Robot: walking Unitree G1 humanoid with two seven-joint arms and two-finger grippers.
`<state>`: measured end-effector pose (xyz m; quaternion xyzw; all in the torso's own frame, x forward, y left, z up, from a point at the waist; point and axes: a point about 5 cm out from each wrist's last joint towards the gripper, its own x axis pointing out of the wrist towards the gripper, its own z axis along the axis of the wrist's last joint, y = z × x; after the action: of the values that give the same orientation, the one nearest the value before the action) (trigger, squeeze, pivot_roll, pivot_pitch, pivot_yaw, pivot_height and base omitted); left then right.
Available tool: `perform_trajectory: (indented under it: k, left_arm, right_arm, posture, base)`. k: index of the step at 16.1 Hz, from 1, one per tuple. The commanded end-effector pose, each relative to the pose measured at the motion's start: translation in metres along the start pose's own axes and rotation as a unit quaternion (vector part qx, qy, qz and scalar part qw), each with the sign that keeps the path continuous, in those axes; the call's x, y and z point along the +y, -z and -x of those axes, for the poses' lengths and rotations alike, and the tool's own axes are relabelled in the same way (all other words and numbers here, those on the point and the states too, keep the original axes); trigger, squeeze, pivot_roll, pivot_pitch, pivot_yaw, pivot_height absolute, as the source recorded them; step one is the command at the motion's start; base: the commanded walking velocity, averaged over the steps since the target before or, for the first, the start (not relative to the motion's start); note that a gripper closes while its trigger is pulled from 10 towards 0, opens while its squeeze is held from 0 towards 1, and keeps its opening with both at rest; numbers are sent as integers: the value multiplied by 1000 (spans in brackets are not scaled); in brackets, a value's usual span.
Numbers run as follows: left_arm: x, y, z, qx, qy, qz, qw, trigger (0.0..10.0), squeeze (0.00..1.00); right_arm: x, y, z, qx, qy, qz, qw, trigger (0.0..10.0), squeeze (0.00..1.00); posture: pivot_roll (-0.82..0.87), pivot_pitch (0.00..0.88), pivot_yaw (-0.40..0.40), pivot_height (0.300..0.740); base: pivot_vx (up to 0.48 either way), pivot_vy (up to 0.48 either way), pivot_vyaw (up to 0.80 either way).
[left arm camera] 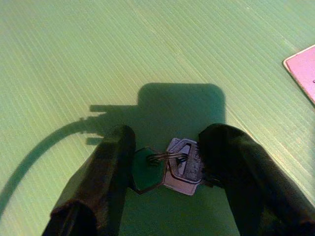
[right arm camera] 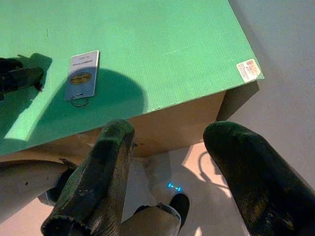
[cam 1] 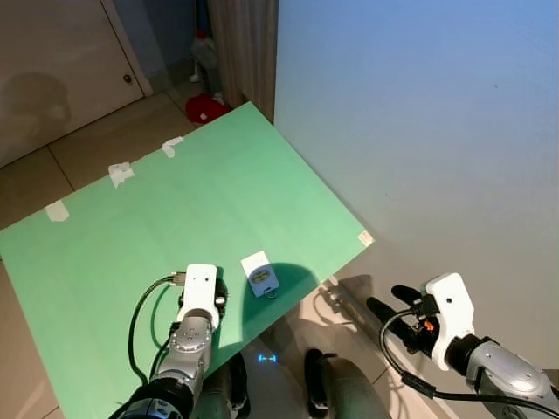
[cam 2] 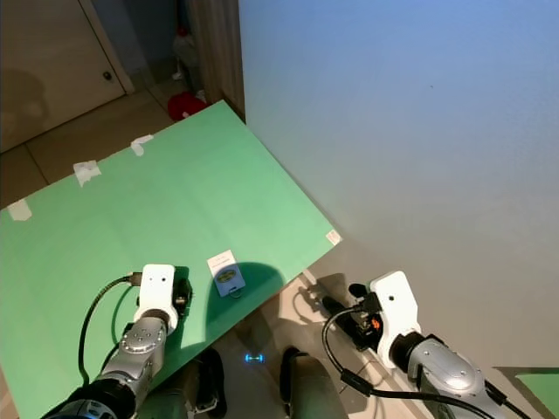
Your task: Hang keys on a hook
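A bunch of silver keys (left arm camera: 182, 167) on a ring lies flat on the green board (cam 1: 175, 201). My left gripper (left arm camera: 167, 136) points down at the board, open, one black finger on each side of the keys and close against them. A small white card (cam 1: 261, 273) with a metal hook loop at its lower end lies on the board just right of the left wrist; it is also the card (right arm camera: 82, 74) in the right wrist view. My right gripper (cam 1: 391, 303) hovers open and empty off the board's right edge, above the floor.
The board rests on a brown box (right arm camera: 147, 132). A pale wall (cam 1: 419, 131) runs along the right side. Bits of white tape (cam 1: 120, 173) mark the board's far edge. A red object (cam 1: 203, 108) and a door (cam 1: 52, 70) stand beyond. My feet (cam 1: 319, 380) are below.
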<state>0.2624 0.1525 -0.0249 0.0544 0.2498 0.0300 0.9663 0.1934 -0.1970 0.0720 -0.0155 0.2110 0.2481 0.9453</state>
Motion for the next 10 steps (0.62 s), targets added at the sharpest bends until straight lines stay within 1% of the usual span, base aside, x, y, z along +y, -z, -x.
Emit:
perform_trajectory:
  k: [1,4,7,9,10]
  left_arm:
    - [-10,23,8,50,28,9,998,0,0]
    - [-10,19,6,43,32,26,998,0,0]
    - [-6,5,2,12,31,55,998,0,0]
    - [-4,-7,1,-21,35,51,998,0,0]
    - [-3,-14,2,-44,40,41,997,0,0]
  right_arm:
    - [-1,0,6,2,7,0,1000,10000,0]
    - [-1,-1,5,1,7,-1,1000,10000,0]
    - [0,0,2,0,7,-5,1000,10000,0]
    - [1,0,0,-2,6,-7,1000,10000,0]
    - [2,0,-3,-3,5,-9,1000,10000,0]
  posture:
    - [-347,308,-44,740]
    - [-345,308,-42,740]
    - [-336,309,-36,740]
    - [-323,308,-30,740]
    - [-310,306,-24,740]
  base:
    - [0,0,0]
    - [0,0,0]
    - [0,0,0]
    - [0,0,0]
    - [0,0,0]
